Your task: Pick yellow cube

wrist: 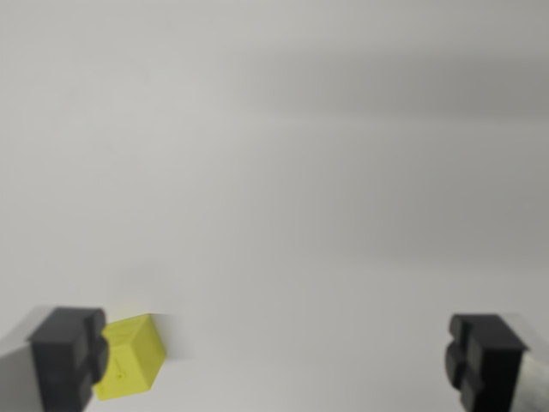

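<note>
Yellow cube (pixel 130 356) lies on plain pale grey surface (pixel 300 189), partly hidden behind left finger.

Two blocky, dark grey ridged fingers (pixel 69 356) sit on pale grey metal mounts.

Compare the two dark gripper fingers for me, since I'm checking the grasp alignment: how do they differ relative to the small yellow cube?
The finger on the wrist view's left sits above the yellow cube and partly overlaps it; the finger on the wrist view's right stands far from the cube, with bare grey surface between. So the cube is off-centre below the open gripper, towards one side. Both fingers share the same dark, blocky pads at about the same height.
</note>
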Controlling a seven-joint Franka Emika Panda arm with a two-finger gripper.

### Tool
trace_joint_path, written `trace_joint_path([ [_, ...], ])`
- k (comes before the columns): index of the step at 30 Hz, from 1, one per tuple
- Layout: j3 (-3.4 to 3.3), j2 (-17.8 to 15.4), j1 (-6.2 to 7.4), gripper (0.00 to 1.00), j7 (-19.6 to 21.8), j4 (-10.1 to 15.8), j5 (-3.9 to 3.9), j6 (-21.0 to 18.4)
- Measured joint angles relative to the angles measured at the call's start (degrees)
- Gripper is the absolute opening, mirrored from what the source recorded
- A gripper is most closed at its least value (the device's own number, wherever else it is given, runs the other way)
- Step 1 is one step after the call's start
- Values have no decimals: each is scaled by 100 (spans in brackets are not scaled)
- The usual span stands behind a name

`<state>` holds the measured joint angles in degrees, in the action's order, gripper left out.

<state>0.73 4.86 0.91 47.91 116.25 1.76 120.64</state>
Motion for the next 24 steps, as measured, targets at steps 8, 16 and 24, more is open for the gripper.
trace_joint_path([
  [8,0,-164,153,100,-11,522,-4,366],
  [16,1,-292,316,100,-12,1008,-8,727],
  [24,1,-386,490,100,-2,1460,-13,1089],
])
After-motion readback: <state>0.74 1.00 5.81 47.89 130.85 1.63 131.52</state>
